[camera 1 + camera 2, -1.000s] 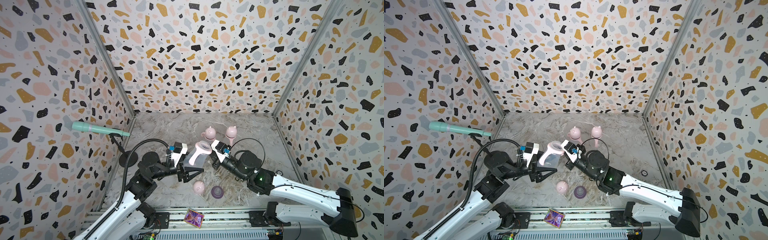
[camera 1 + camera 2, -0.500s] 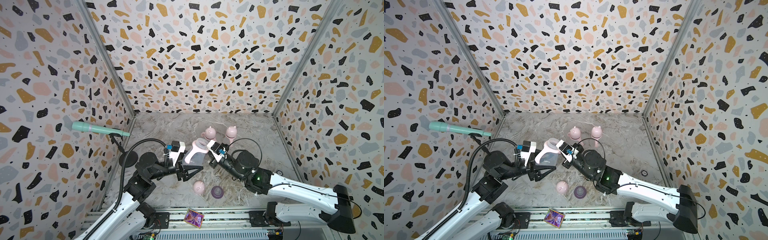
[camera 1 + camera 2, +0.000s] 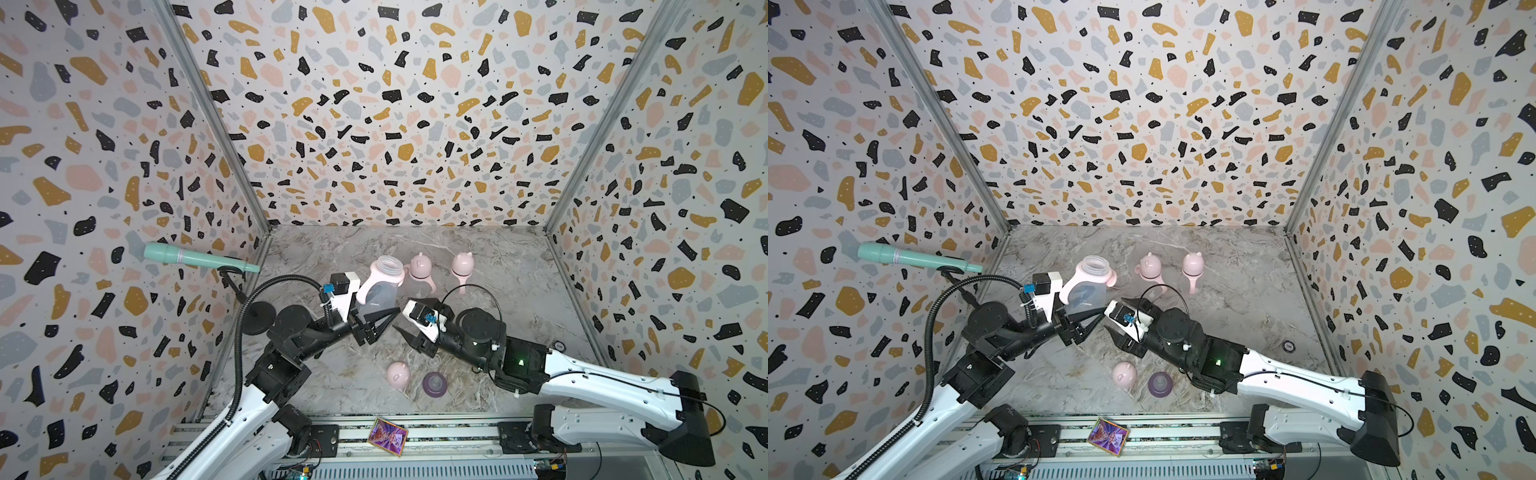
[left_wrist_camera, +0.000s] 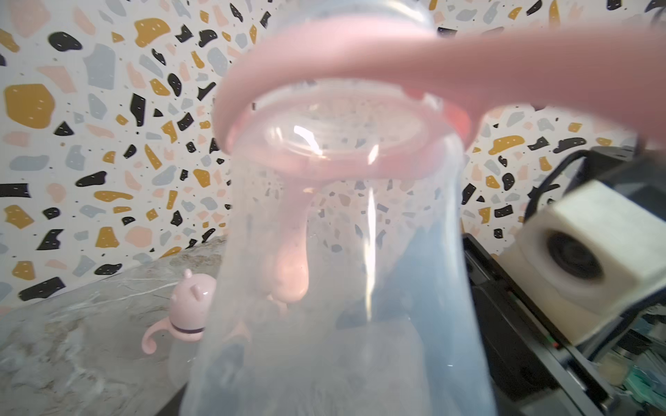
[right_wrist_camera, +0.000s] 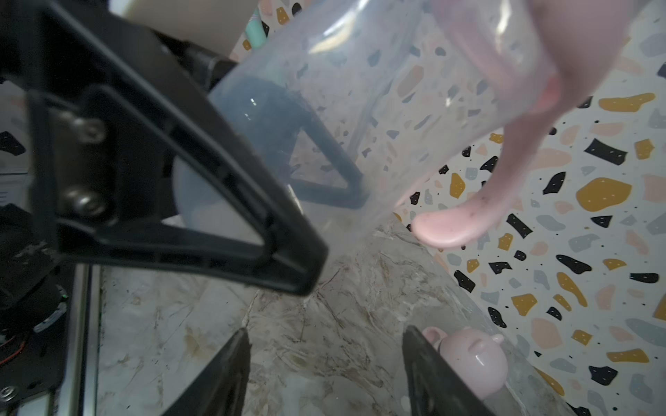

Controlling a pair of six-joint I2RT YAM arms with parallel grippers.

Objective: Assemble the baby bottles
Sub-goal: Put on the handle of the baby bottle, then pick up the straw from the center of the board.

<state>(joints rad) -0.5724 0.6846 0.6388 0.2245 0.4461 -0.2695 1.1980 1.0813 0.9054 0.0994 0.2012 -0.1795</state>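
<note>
The left claw (image 3: 378,316) grips the uncapped baby bottle (image 3: 380,291) by its clear lower body, tilted above the desk (image 3: 503,266). The right claw (image 5: 326,333) stands open just beside the bottle's base, not touching it.

In the left wrist view the clear bottle (image 4: 342,270) runs off the top and bottom edges, its pink handle (image 4: 504,72) a blur. A small round thing (image 3: 1288,345) by the right wall is too small to make out.
</note>
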